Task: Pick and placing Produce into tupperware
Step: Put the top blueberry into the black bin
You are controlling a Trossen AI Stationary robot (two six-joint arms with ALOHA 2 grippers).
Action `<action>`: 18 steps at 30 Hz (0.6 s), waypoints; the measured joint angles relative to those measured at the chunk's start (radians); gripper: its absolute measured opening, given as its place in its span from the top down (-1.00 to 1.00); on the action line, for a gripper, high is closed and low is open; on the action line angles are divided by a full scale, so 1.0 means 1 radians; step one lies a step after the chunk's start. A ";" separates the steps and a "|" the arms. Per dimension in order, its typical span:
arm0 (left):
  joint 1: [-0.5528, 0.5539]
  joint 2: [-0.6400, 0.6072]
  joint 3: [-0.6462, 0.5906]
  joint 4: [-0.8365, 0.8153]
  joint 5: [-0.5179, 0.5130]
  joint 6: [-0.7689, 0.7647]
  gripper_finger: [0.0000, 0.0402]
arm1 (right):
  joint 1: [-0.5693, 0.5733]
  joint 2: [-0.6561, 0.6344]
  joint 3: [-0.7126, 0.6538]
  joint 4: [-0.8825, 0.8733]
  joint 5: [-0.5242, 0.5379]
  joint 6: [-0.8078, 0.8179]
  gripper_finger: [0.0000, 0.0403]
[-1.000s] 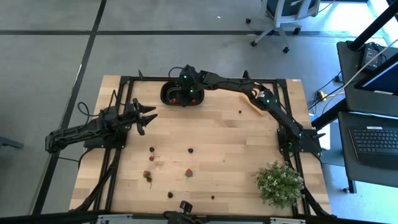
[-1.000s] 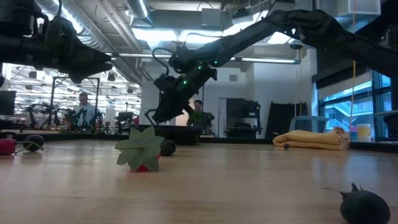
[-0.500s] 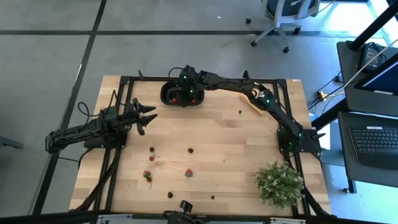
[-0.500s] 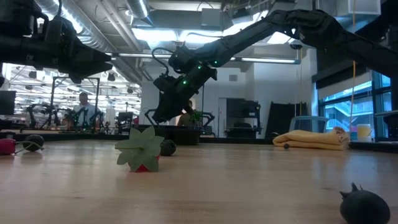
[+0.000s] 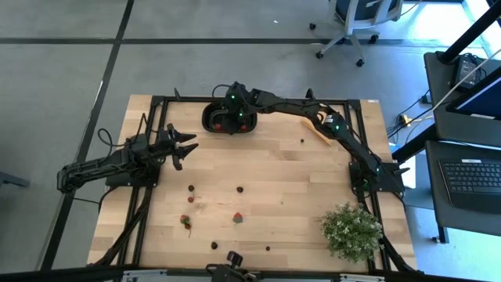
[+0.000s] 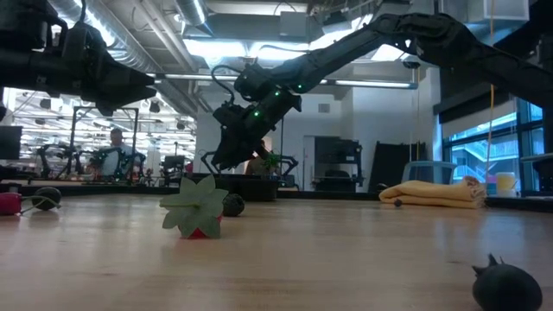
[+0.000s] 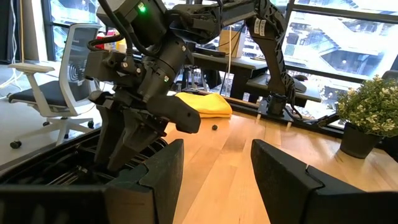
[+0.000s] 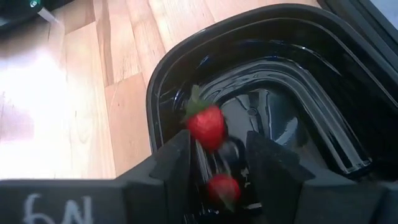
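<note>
Tupperware [image 5: 227, 120], black, glossy and oval, sits at the bench's [image 5: 282, 168] far edge, its long axis running along that edge. Inside lie two red strawberries [image 8: 206, 124] with green tops and a dark berry. Reaching across from the right side, the right pincer [image 5: 235, 110] hangs directly over it, fingers apart and released. Left pincer [image 5: 185, 146] waits open near the left edge. Loose produce [image 5: 237, 217] dots the near half.

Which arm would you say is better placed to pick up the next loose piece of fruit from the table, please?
Probably the left: its open end effector hovers nearer the loose fruit, while the right end effector, also open, is over the tupperware with a strawberry beneath it.
</note>
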 joint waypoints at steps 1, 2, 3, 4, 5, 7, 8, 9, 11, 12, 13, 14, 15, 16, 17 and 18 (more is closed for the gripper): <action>0.000 0.000 0.000 0.000 0.000 0.000 0.09 | -0.001 0.000 0.000 0.000 0.000 0.003 0.19; 0.000 0.000 0.000 0.000 0.000 0.000 0.09 | -0.002 0.000 0.000 0.000 0.001 0.005 0.19; 0.000 0.000 0.000 0.000 0.000 0.000 0.09 | -0.003 0.000 0.000 0.000 0.001 0.008 0.18; 0.000 0.000 0.000 0.000 0.000 0.000 0.09 | -0.003 0.000 0.000 0.000 0.001 0.015 0.17; 0.000 0.000 0.000 0.000 0.000 0.000 0.09 | -0.004 0.000 0.000 -0.001 0.001 0.027 0.17; 0.000 0.000 0.000 0.000 0.000 0.000 0.09 | -0.005 0.000 0.000 -0.006 0.001 0.031 0.17; 0.000 0.000 0.000 0.000 0.000 0.000 0.09 | -0.005 -0.001 0.001 -0.014 0.000 0.029 0.17; 0.000 0.000 0.000 0.000 0.000 0.000 0.09 | -0.005 -0.002 0.009 -0.045 -0.002 0.023 0.17; 0.000 0.000 0.000 0.000 0.000 0.000 0.09 | -0.005 -0.011 0.036 -0.114 -0.002 -0.013 0.17; 0.000 0.000 0.000 0.000 0.000 0.000 0.09 | -0.005 -0.021 0.055 -0.155 -0.002 -0.040 0.16; 0.000 0.000 0.000 0.000 0.000 0.000 0.09 | -0.005 -0.032 0.076 -0.201 -0.003 -0.068 0.16; 0.000 0.000 0.000 0.000 0.000 0.000 0.09 | -0.005 -0.039 0.102 -0.245 -0.004 -0.092 0.16; 0.000 0.000 0.000 0.000 0.000 0.000 0.09 | -0.005 -0.044 0.134 -0.294 -0.006 -0.107 0.16; 0.000 0.000 0.000 0.000 0.000 0.000 0.09 | -0.005 -0.046 0.164 -0.356 -0.008 -0.121 0.16; 0.000 0.000 0.000 0.000 0.000 -0.001 0.09 | -0.005 -0.046 0.192 -0.413 -0.013 -0.132 0.16; 0.000 0.000 0.000 0.000 0.000 -0.001 0.09 | -0.005 -0.046 0.220 -0.458 -0.024 -0.147 0.16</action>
